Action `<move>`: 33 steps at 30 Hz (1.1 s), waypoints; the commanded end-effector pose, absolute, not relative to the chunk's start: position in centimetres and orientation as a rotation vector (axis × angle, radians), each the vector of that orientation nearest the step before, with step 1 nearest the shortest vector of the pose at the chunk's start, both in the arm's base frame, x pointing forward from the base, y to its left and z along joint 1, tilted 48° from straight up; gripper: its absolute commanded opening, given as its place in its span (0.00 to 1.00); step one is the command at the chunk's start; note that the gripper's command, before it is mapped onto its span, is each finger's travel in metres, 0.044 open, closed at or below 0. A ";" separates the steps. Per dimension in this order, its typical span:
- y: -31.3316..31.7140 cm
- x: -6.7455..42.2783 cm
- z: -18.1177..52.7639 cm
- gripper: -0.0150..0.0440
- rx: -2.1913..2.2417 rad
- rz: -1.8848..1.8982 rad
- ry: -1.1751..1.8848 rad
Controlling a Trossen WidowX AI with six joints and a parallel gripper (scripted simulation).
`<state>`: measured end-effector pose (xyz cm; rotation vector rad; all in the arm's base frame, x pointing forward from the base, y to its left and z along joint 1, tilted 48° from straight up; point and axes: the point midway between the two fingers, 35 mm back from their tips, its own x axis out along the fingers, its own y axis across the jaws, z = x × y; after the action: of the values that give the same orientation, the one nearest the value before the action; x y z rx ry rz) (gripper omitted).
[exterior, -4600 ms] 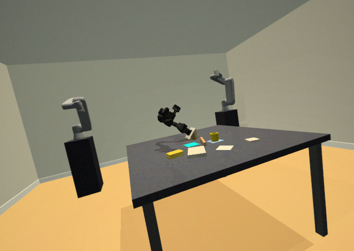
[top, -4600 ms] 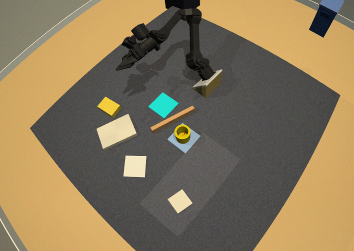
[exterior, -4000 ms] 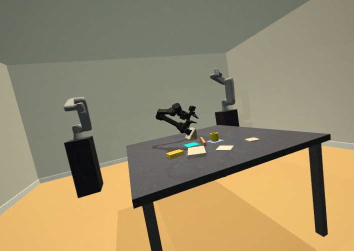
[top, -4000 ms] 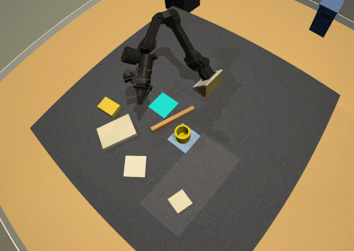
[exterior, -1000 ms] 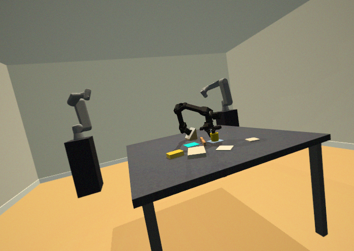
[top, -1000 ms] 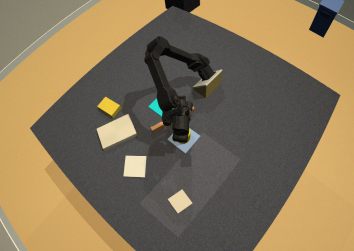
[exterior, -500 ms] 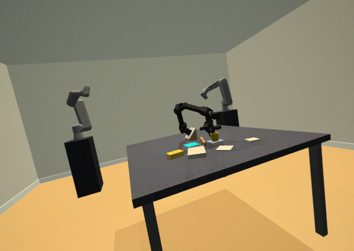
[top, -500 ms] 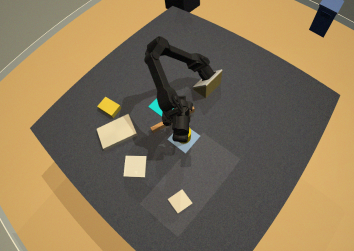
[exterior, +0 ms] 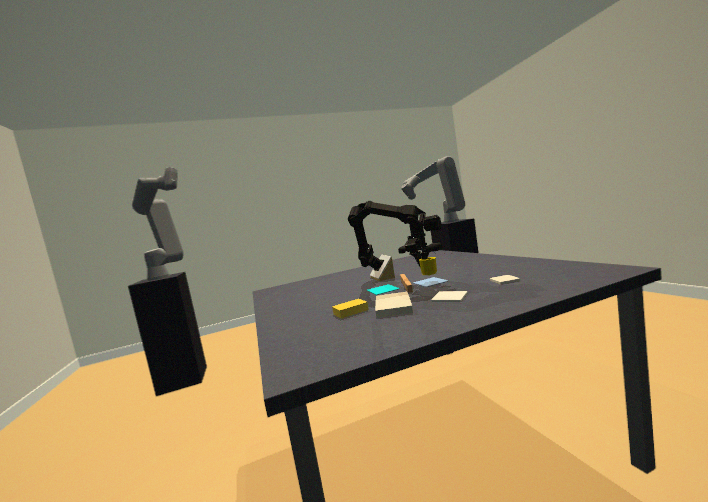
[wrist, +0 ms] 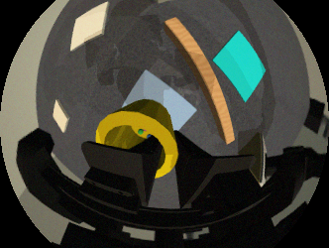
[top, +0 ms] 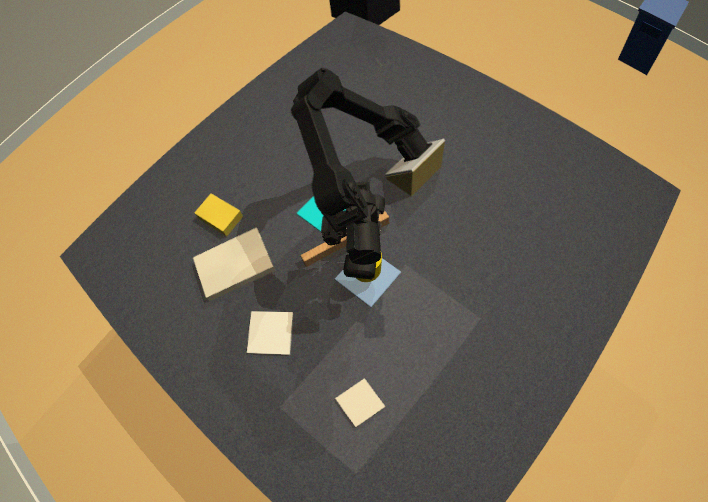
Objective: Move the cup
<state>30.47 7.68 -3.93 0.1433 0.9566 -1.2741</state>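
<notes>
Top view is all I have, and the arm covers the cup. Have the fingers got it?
Observer: Yes. In the wrist view the fingers are shut on the wall of the cup at its rim.
Operator: Is it off the pad?
Observer: It seems so. In the exterior view the cup hangs upright, with what looks like a small gap above the blue pad.
Operator: Any marbles in it?
Observer: The wrist view looks into the cup and shows one green marble. I can make out a blue one too.
</notes>
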 end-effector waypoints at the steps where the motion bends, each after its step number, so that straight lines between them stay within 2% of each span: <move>1: 8.8 30.5 -2.9 0.25 0.149 -1.276 0.957; 33: 8.2 30.0 -1.5 0.25 0.144 -1.274 0.956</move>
<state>30.26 8.67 -1.93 0.1505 0.9550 -1.2728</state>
